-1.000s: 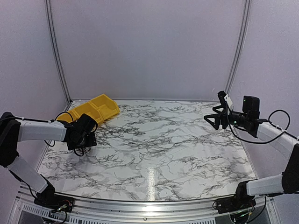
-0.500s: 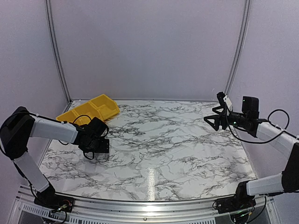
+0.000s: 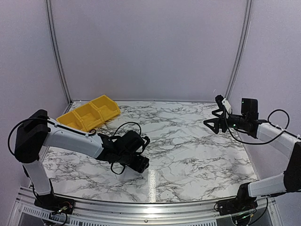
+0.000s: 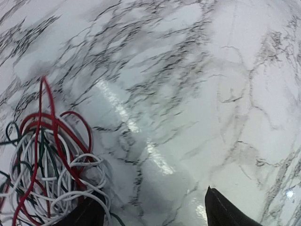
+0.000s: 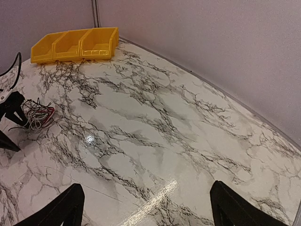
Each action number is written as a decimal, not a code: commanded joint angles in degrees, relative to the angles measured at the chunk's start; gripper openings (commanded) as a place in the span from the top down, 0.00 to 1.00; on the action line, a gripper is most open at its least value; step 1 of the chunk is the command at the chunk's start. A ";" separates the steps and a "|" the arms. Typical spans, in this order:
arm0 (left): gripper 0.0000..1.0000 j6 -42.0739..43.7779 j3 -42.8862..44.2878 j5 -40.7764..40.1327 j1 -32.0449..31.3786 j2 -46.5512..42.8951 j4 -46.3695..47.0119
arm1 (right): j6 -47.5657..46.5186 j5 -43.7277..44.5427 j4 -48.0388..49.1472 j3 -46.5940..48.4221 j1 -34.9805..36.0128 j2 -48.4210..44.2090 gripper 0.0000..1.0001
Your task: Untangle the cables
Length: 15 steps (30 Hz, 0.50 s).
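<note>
Now, left hand (image 4: pixel 151 207) spread beside cables (image 4: pixel 47 165), right hand (image 5: pixel 146 187) wide open, aloft.

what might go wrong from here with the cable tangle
1. The cables lie beside one finger of the left claw, not between its fingers; closing here may catch just a strand or nothing.
2. The right claw hangs open far across the table, so nothing anchors the bundle; a one-sided pull would likely drag it or tighten the loops.
</note>
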 commanded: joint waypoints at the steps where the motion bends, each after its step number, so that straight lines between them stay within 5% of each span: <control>1: 0.24 3.52 6.06 -2.10 -0.96 -4.18 -7.89 | -1.43 0.76 -0.87 2.12 0.83 0.05 0.07; 8: 0.12 9.64 8.70 -14.58 0.85 -15.02 -16.99 | -3.99 2.34 -3.12 3.26 2.82 2.32 0.08; 15: 0.01 7.86 13.19 -22.29 13.96 -13.82 -23.49 | -4.94 2.52 -3.79 3.40 4.44 2.97 0.09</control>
